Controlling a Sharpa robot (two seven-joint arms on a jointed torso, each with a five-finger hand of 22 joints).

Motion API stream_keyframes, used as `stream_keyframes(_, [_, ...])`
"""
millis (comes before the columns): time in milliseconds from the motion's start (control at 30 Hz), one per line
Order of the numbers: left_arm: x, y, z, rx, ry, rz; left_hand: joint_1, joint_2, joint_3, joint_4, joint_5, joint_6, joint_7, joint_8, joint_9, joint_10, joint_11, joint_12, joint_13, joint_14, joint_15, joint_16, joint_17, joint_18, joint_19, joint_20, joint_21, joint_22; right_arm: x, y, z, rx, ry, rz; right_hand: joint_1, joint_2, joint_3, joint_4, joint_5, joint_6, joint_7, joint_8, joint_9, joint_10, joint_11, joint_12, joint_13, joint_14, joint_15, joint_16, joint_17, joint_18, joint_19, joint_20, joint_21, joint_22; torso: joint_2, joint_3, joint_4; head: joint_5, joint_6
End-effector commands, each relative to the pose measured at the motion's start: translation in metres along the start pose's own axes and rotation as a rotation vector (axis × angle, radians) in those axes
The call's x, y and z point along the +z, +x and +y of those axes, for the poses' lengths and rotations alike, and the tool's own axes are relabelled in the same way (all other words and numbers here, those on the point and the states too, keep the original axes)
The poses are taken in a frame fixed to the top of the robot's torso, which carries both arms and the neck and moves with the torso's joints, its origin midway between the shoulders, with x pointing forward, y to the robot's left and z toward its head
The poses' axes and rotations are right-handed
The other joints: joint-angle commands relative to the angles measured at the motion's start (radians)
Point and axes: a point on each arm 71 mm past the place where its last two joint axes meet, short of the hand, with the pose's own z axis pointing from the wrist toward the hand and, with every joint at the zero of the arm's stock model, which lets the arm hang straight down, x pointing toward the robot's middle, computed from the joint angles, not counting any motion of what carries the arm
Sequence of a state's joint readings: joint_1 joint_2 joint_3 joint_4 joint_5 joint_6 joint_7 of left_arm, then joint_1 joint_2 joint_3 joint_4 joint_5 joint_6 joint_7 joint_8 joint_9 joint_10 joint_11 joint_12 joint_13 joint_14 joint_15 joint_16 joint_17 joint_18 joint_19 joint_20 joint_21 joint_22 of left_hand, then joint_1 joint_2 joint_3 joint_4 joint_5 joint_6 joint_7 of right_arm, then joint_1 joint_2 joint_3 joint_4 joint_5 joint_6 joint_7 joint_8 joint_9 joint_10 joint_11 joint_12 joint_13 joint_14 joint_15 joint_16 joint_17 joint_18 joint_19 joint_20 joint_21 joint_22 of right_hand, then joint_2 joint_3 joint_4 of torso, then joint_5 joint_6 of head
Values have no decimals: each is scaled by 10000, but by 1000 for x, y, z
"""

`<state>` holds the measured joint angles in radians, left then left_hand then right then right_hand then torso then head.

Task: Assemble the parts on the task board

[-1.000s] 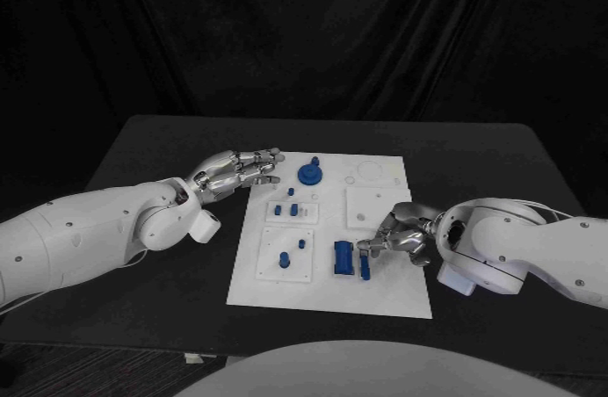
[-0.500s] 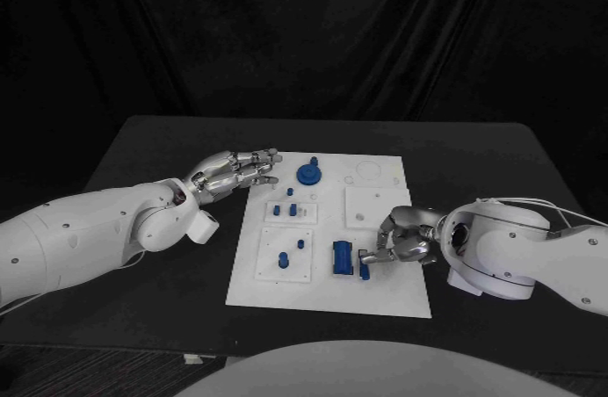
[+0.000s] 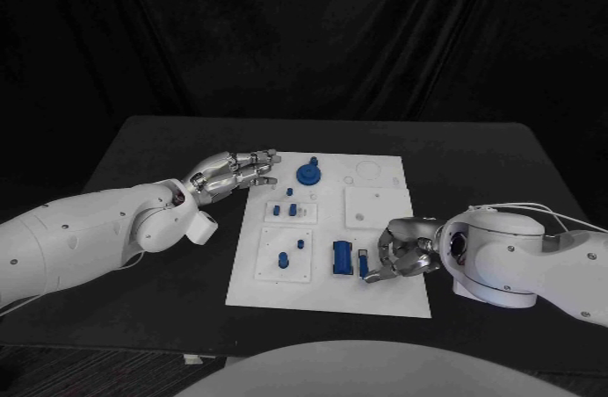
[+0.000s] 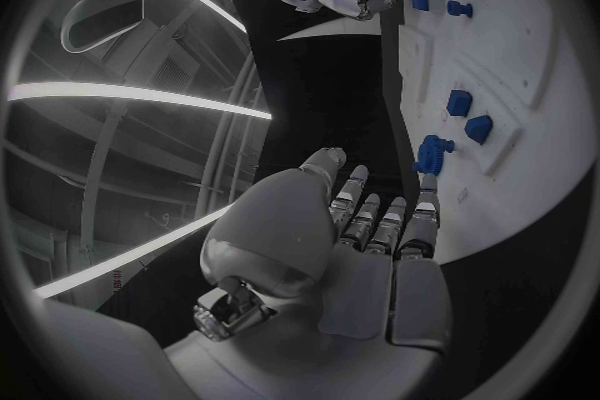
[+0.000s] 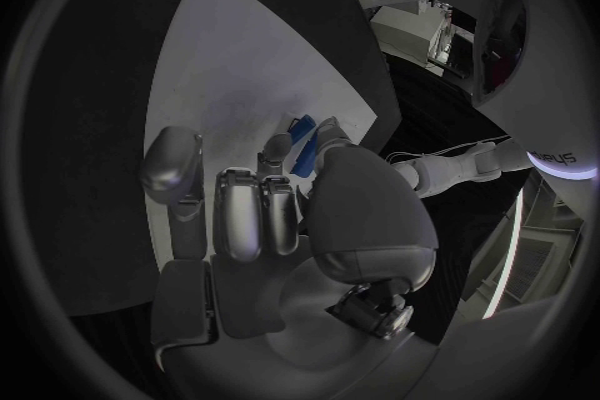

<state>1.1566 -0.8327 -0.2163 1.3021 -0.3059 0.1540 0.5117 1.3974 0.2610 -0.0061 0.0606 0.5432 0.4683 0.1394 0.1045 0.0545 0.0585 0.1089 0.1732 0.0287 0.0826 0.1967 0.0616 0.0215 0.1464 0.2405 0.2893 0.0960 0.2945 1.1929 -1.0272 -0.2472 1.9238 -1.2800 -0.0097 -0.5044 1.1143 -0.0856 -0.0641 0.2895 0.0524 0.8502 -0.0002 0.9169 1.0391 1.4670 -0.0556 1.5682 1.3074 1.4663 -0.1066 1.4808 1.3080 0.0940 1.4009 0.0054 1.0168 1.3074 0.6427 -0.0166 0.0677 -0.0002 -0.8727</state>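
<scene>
Now task board [image 3: 380, 296] lies flat, long axis running away from robot. Slim blue peg [image 3: 364, 264] near board's right edge, just right of blue block [image 3: 342, 257] — both long axes along board's length. Right hand [image 3: 403, 255] at same edge, fingers curled in above peg, not pinching it; peg's tip shows between fingers in right wrist view [image 5: 300, 142]. Left hand [image 3: 235, 172] just beside board's far-left corner, fingers extended side by side, holding nothing — near round blue knob [image 3: 310, 172].

White task board [image 3: 380, 293]; blue parts [image 3: 342, 258]; black table [image 3: 165, 142]; silver left robot hand [image 3: 238, 172]; white arms.
</scene>
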Motion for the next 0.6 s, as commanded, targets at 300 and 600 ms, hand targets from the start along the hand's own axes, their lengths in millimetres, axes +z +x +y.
stream_keyframes(300, [0,1,0,-143,75,75,-24,42,131,-23,63,63,17,41,7,-2,85,26,13,4,30,57,12,-190,67,31,54,-23,1,4,3,-396,69,146,-121,99,-257,-11,-22,-113,-25,96,201,1038,-95,26,2634,684,-96,49,951,54,-5,-57,27,1320,-4,-6,-1,-2,1])
stream_keyframes(600, [0,1,1,-157,56,100,-33,47,174,-33,68,58,18,41,5,-1,88,26,13,1,31,55,12,-194,63,31,53,-34,4,3,2,-351,163,36,231,421,-305,-81,97,-252,-23,45,317,1038,-94,26,2634,681,-93,39,939,59,-4,-52,5,1314,-4,0,5,-23,1])
